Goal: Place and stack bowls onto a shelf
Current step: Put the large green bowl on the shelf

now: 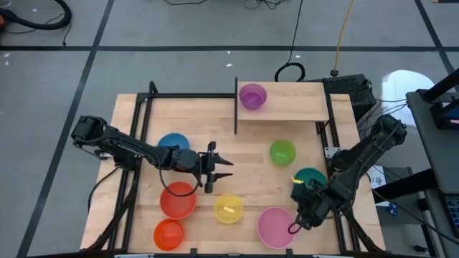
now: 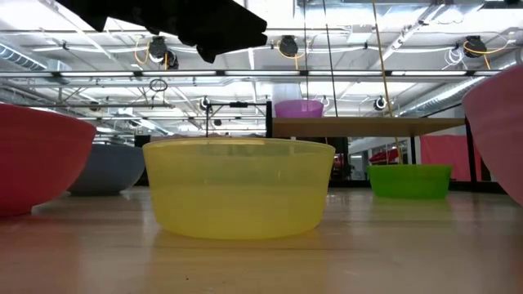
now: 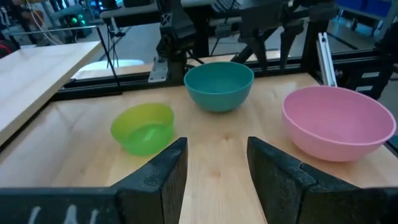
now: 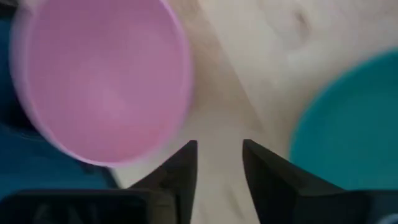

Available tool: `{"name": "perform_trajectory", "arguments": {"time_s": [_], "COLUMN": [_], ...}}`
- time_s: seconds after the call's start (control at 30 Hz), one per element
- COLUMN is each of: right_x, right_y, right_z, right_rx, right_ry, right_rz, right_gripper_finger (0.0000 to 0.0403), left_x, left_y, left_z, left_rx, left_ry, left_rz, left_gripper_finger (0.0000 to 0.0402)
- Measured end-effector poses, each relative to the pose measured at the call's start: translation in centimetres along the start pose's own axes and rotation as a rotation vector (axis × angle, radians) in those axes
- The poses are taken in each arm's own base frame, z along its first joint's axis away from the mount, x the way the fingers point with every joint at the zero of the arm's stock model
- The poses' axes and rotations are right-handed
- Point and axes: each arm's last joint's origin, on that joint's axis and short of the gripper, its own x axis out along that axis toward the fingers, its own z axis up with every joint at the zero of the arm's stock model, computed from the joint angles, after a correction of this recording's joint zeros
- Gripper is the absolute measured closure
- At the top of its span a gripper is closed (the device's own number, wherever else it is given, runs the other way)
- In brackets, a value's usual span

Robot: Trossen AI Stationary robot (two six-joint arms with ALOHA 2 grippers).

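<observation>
The right gripper (image 1: 297, 215) is hanging with fingers parted, empty, between the pink bowl (image 1: 276, 226) and teal bowl (image 1: 310, 178); the left gripper (image 1: 224, 169) is reaching level, fingers apart, holding nothing.

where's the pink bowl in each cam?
High: pink bowl, near edge, right of the yellow bowl.
Low: cut off at the right edge.
Left wrist: right side, beside the teal bowl.
Right wrist: upper left.
Shared landmark: the teal bowl.
</observation>
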Motion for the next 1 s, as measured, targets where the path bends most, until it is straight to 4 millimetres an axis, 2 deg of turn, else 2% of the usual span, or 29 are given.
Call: {"name": "perform_trajectory", "arguments": {"time_s": [0.17,0.53,0.77,1.0], "right_x": [0.8,2.9,3.9,4.1], "right_y": [-0.2,-0.3,-0.3,-0.7], "right_z": [-0.6,-0.8,-0.9,-0.7], "right_rx": [-0.081,-0.215,-0.236,-0.18], "right_ry": [0.027,0.055,0.076,0.083], "right_rz": [-0.097,-0.248,-0.303,-0.324], "right_gripper_finger": [0.0244,0.0245,0.0283,0.0362], "left_x": [0.0,0.0,0.0,0.0], "left_y": [0.0,0.0,0.0,0.0], "left_z": [0.0,0.0,0.0,0.0], "left_rx": [0.008,0.008,0.019,0.018], "left_ry": [0.001,0.002,0.002,0.002], "left_rz": [0.0,0.0,-0.001,0.0], "left_gripper_finger": [0.0229,0.0229,0.0229,0.0229]}}
